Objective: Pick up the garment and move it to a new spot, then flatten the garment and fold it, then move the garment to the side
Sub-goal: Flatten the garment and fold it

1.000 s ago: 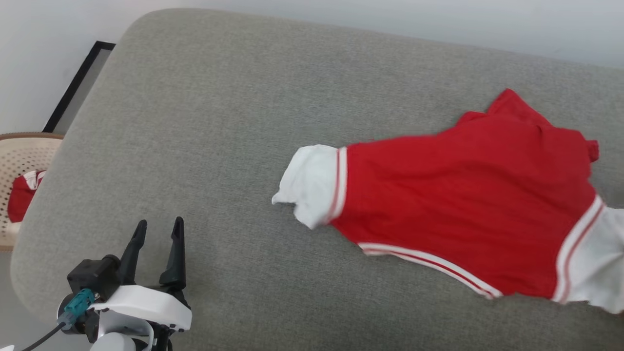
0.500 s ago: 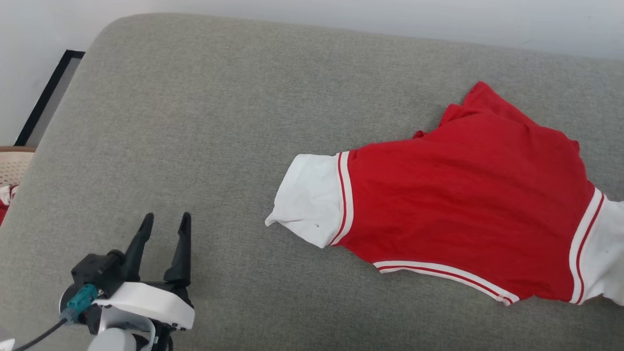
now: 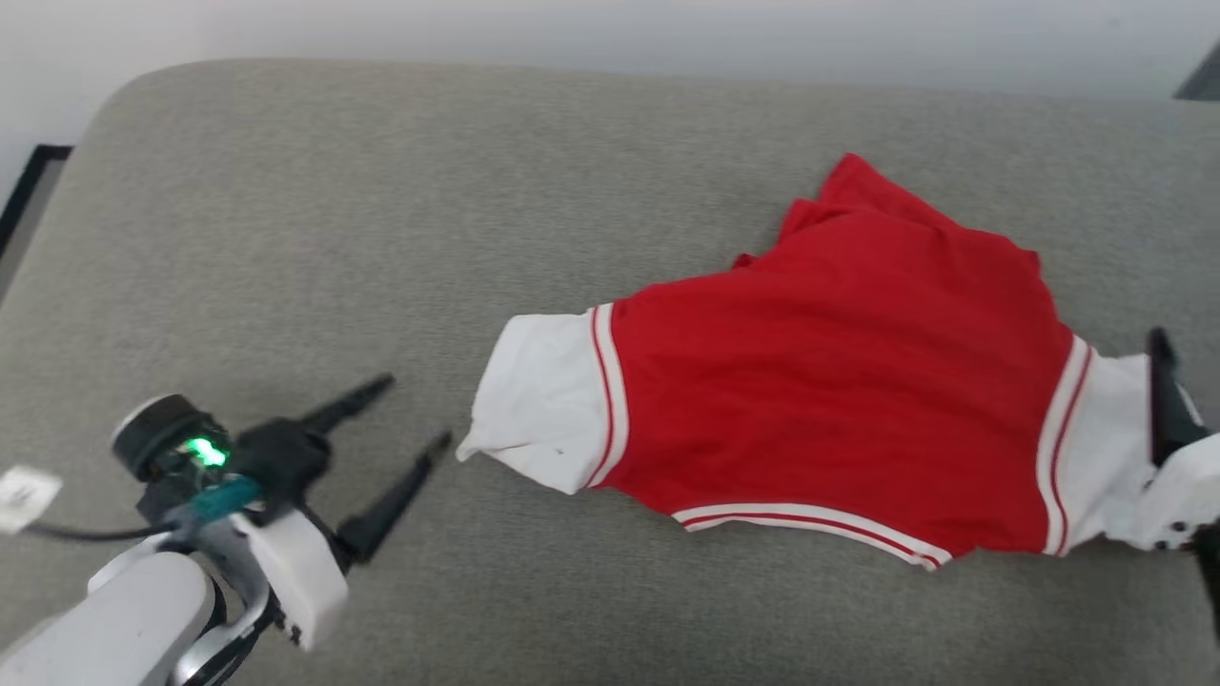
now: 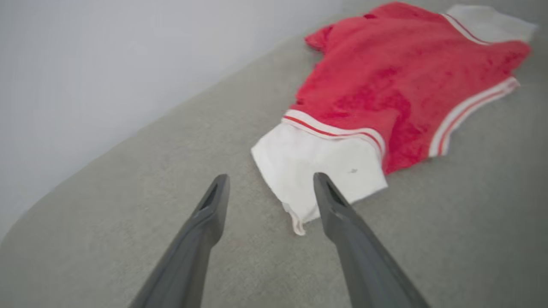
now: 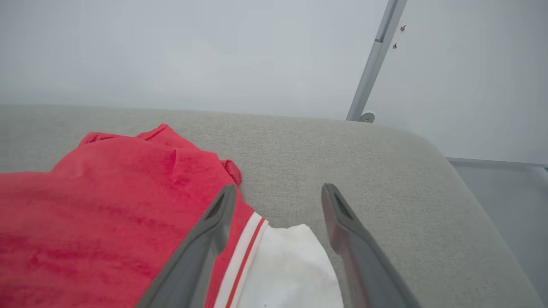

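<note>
You have the garment (image 3: 839,381) lying sleeve-to-sleeve across the grey cushion (image 3: 286,238), centre-right of frame; left gripper (image 3: 417,409), lower left, wide open and empty, points at the near white sleeve (image 3: 538,400); right gripper (image 5: 279,189) spread empty over the far sleeve (image 5: 291,265).

We can read no text, number or brand in any view. The white tag (image 3: 21,495) at the head view's left edge is too blurred for us to make out any print. On the garment (image 3: 839,381) we see only plain red and white cloth with striped trim, nothing lettered.
</note>
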### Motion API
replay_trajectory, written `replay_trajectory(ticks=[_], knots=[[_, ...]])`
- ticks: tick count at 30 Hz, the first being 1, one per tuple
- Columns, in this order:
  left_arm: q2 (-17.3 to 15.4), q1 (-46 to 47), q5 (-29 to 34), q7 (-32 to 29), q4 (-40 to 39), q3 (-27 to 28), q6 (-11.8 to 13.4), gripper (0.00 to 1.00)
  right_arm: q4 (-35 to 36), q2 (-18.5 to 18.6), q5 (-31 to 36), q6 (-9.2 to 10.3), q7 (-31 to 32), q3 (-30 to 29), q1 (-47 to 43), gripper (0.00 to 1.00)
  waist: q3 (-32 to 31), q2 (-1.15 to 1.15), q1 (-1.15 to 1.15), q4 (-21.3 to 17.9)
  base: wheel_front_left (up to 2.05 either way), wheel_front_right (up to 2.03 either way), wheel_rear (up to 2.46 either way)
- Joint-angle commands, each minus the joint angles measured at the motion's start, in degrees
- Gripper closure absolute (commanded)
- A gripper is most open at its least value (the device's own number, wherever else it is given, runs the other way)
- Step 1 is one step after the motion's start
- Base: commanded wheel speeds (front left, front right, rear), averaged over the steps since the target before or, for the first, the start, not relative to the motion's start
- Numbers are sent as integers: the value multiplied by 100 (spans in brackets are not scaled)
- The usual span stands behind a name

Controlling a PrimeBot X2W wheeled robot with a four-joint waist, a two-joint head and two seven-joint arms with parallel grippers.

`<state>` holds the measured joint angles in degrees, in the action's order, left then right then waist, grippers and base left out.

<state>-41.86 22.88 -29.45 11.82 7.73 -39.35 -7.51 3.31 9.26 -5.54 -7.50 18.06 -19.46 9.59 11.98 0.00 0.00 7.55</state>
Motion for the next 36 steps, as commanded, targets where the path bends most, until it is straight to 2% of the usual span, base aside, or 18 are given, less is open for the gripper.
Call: replay_trajectory(ticks=[1,4,6,8,11,17,21,22,24,25,26,27,32,36], knots=[[-352,387,-213,-259,-163,-639,6,0,107,-98,-43,2,-76,120,-81,0,52,0,0,-197,0,0,0],[-880,1105,-669,-810,-491,-2013,6,0,210,-214,-63,2,-145,293,-147,0,147,0,0,-404,0,0,0],[-1106,1588,-931,-1084,-603,-2813,9,0,256,-260,-52,2,-172,364,-173,0,234,0,0,-548,0,0,0],[-1205,2000,-1161,-1238,-609,-3224,10,0,285,-296,-30,2,-195,380,-162,0,322,0,0,-678,0,0,0],[-1242,2202,-1279,-1402,-503,-3402,9,0,318,-340,-19,2,-240,401,-126,0,451,0,0,-862,0,0,0],[-1218,1977,-1211,-1562,-301,-3390,9,0,324,-436,-9,2,-311,488,-69,0,675,0,0,-1143,0,0,0],[-1193,2045,-1144,-1413,-37,-3396,9,0,340,-470,-1,2,-319,533,-31,0,763,0,0,-1223,0,0,0],[-1092,2095,-1125,-1294,302,-3405,9,0,340,-504,8,2,-321,566,5,0,833,0,0,-1266,0,0,0],[-1028,2083,-1111,-1253,487,-3418,11,0,313,-523,0,2,-234,645,0,0,879,0,0,-1288,0,0,0],[-993,2082,-1128,-1243,560,-3423,16,13,289,-527,-12,2,-176,703,-8,0,898,0,0,-1297,0,0,0],[-957,2074,-1177,-1252,622,-3427,17,59,271,-520,-31,2,-110,759,-22,0,912,0,0,-1302,0,0,0],[-923,2062,-1238,-1261,660,-3429,24,100,253,-495,-50,2,-17,822,-50,0,922,0,0,-1304,0,0,0],[-854,2089,-1268,-1169,694,-3453,11,100,222,-249,-164,2,526,1133,-151,0,958,0,0,-1290,0,0,0],[-745,2112,-1228,-1113,677,-3452,9,100,311,160,-460,2,1457,1472,-238,0,973,0,0,-1208,0,0,0]])
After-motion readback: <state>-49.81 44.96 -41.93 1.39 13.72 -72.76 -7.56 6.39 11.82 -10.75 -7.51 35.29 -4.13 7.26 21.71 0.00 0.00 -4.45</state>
